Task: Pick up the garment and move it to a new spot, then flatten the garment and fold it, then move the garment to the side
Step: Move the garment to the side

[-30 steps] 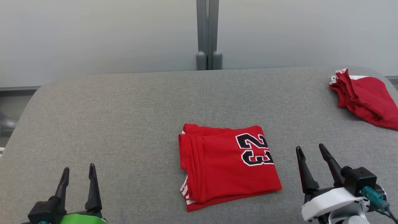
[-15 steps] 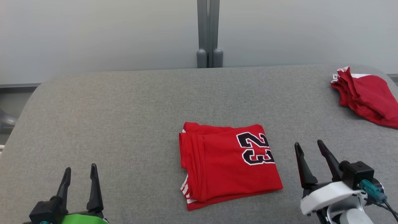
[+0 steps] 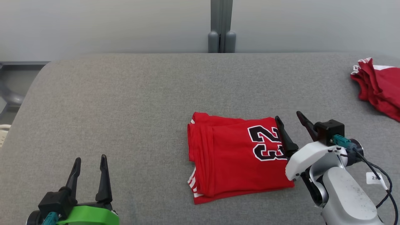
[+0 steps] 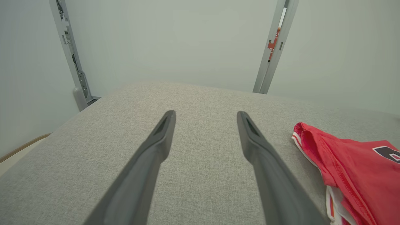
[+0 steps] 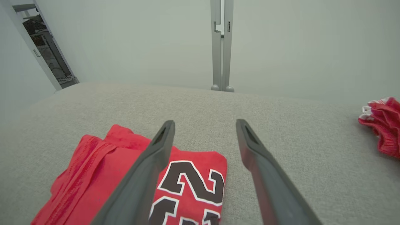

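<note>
Two open grippers show over the grey padded table (image 3: 125,103), and of the pair only the right gripper (image 3: 287,115) has really moved. A second ago it stood off to the right of the garment (image 3: 237,156), well clear of it. Now its spread fingers straddle the jersey's far right corner, one finger crossing the edge of the number and the other over bare grey cloth. Whether a finger touches the fabric cannot be told. The whole head view has also slid, so the camera has turned. The garment itself lies as before, folded into a rough square at mid-table, nearer the front edge. The left gripper (image 3: 90,157) is still parked at the near left, jaws wide and holding nothing. A second red bundle (image 3: 378,90) sits at the far right edge. The only clear writing is the dark, white-outlined "23" (image 3: 267,142), lying sideways in the head view. A small white tag (image 3: 373,178) on the right arm's cable is too blurred to read.
</note>
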